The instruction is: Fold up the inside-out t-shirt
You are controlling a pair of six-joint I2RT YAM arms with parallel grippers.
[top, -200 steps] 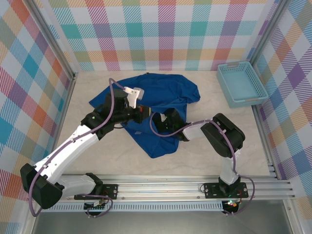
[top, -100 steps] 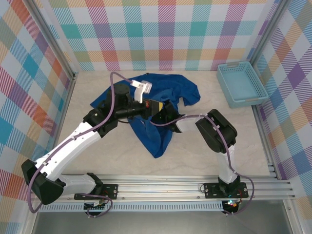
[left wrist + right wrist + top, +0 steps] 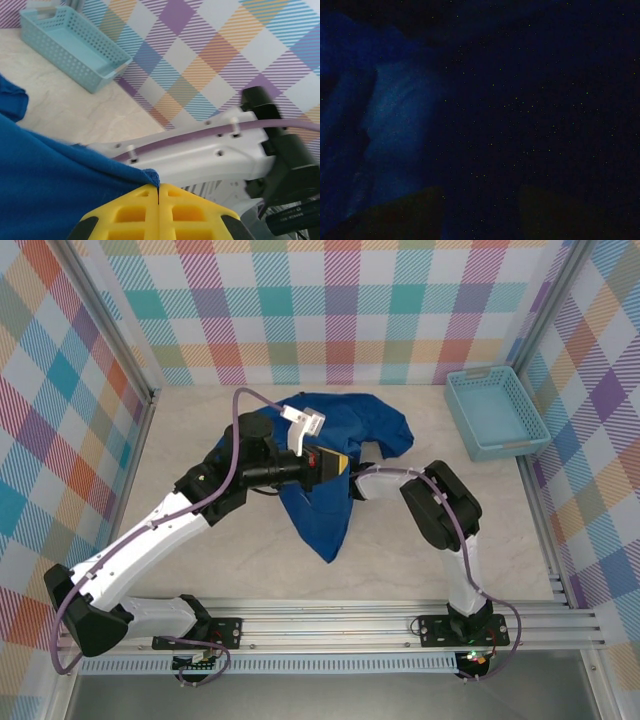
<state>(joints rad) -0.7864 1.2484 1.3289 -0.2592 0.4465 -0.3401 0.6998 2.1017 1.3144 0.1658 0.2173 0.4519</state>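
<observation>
Left gripper [image 3: 335, 462] first, from the top external view: it is clenched on an edge of the inside-out t-shirt [image 3: 322, 515], holding it up over the middle of the worktop [image 3: 200, 570]. The cloth bunches toward the far edge and trails in a narrow tail toward the near edge. My right gripper [image 3: 354, 478] reaches in just beside the left one and is sunk in the fabric, but it is released, not gripping. The basket [image 3: 480, 374] sits in the far right corner, well apart.

From the left wrist, the yellow pads [image 3: 140, 212] are pressed together with a corner of the blue hem [image 3: 149, 175] caught at their seam. My right arm [image 3: 200, 150] crosses close behind, with the basket [image 3: 75, 45] beyond it.

From the right wrist there is dark blue cloth [image 3: 395, 125] right against the lens and little else to read.

I judge the shirt light, limp and fairly grippy. It will sag and bunch from any single hold, so I would take it at the hem or a shoulder seam with both grippers spread apart.

Against a second ago, the shirt has gone from a wide spread to a narrower hanging drape, my left gripper has travelled right, and my right elbow has tucked in.
</observation>
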